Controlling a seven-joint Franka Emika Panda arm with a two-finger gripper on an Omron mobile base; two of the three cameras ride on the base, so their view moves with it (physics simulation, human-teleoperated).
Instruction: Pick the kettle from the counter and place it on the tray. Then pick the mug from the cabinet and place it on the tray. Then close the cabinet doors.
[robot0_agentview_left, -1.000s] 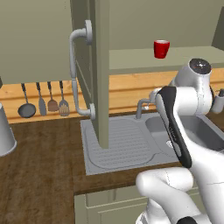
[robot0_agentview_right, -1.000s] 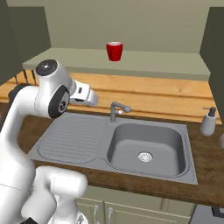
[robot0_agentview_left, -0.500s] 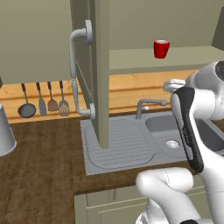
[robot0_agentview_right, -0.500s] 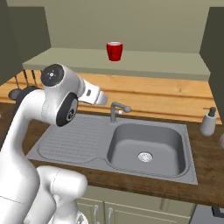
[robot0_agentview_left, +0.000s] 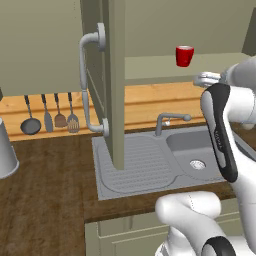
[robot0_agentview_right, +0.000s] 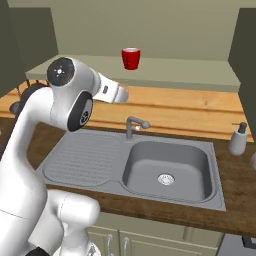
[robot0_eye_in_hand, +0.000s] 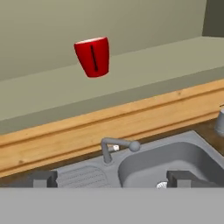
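The red mug (robot0_agentview_left: 184, 55) (robot0_agentview_right: 131, 58) stands on the pale shelf of the open cabinet (robot0_agentview_right: 190, 75), above the sink. In the hand view the mug (robot0_eye_in_hand: 92, 57) sits up and left of centre, its handle facing me. My gripper (robot0_agentview_left: 201, 79) (robot0_agentview_right: 123, 95) (robot0_eye_in_hand: 113, 179) hangs over the counter (robot0_agentview_left: 50, 190) below and in front of the shelf, apart from the mug, open, with nothing between its fingertips (robot0_eye_in_hand: 41, 178). One cabinet door (robot0_agentview_left: 114, 75) stands open with its curved bar handle (robot0_agentview_left: 86, 85). The other door (robot0_agentview_right: 246, 45) is open at the right. The kettle and the tray are out of view.
A steel sink (robot0_agentview_right: 167, 167) with a faucet (robot0_agentview_right: 134, 125) is set in the counter under my hand. A soap dispenser (robot0_agentview_right: 238, 140) stands at the right. Utensils (robot0_agentview_left: 50, 115) hang on the wooden backsplash at left, beside a pale cylinder (robot0_agentview_left: 5, 152).
My arm has swung right and the hand has risen toward the shelf, closer to the mug. The jaws stay wide apart. The mug and doors have not moved.
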